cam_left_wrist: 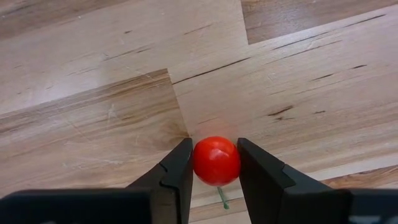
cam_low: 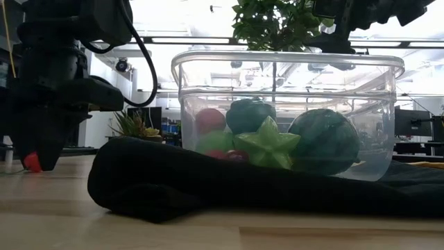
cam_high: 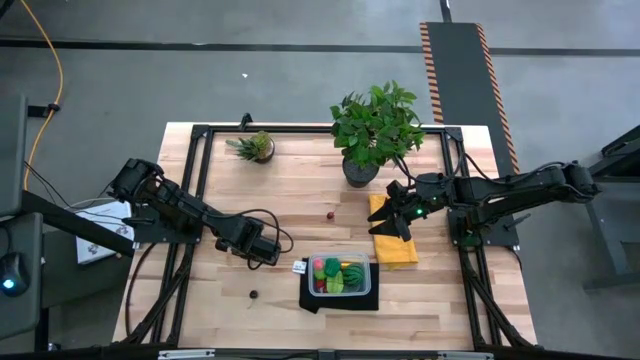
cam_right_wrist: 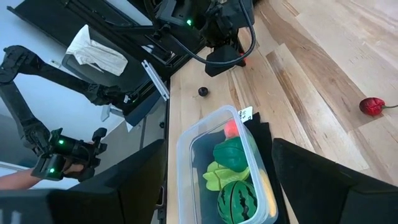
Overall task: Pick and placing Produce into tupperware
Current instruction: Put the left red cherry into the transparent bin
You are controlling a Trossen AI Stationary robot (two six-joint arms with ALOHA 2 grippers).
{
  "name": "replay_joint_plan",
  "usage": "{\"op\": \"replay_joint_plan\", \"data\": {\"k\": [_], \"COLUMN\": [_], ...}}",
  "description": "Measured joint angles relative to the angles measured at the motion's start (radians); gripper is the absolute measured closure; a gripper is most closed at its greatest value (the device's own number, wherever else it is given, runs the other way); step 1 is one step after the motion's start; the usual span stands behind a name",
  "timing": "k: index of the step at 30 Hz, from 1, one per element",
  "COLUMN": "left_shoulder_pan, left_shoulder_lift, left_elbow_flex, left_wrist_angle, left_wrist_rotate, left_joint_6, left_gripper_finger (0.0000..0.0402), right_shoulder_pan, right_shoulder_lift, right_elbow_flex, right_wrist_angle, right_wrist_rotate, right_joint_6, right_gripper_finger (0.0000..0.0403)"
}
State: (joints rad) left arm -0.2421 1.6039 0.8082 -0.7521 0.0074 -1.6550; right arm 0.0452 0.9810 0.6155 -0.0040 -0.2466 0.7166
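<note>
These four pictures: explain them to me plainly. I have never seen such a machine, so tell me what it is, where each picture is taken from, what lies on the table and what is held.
It is a robot with two dark arms at a wooden table. One picture looks down from above, one looks level across the tabletop, and two come from cameras on the wrists.

The left gripper is low over the table, its fingers either side of a small red tomato. The right gripper waits open over a yellow cloth.

The tupperware, a clear box on a black mat, already holds toy produce, including a green star fruit and a watermelon. Two small dark-looking pieces lie loose. Two potted plants stand at the far edge.
</note>
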Motion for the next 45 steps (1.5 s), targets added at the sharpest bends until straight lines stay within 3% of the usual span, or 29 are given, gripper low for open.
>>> {"op": "replay_joint_plan", "data": {"k": [28,45], "left_shoulder_pan": [0.0,0.001], "left_shoulder_lift": [0.002,0.001], "left_elbow_flex": [0.084,0.285], "left_wrist_angle": [-0.021,-0.172], "left_wrist_rotate": [-0.03,-0.205], "left_joint_6": [0.063,0.154], "left_gripper_finger": [0.0303,0.0303], "right_shoulder_pan": [0.0,0.0], "right_shoulder_lift": [0.0,0.0], "right_elbow_flex": [0.0,0.0], "right_wrist_angle": [0.0,0.001], "right_wrist_rotate": [0.005,0.005], "right_joint_6": [-0.003,-0.003], "right_gripper_finger": [0.0121,0.0121]}}
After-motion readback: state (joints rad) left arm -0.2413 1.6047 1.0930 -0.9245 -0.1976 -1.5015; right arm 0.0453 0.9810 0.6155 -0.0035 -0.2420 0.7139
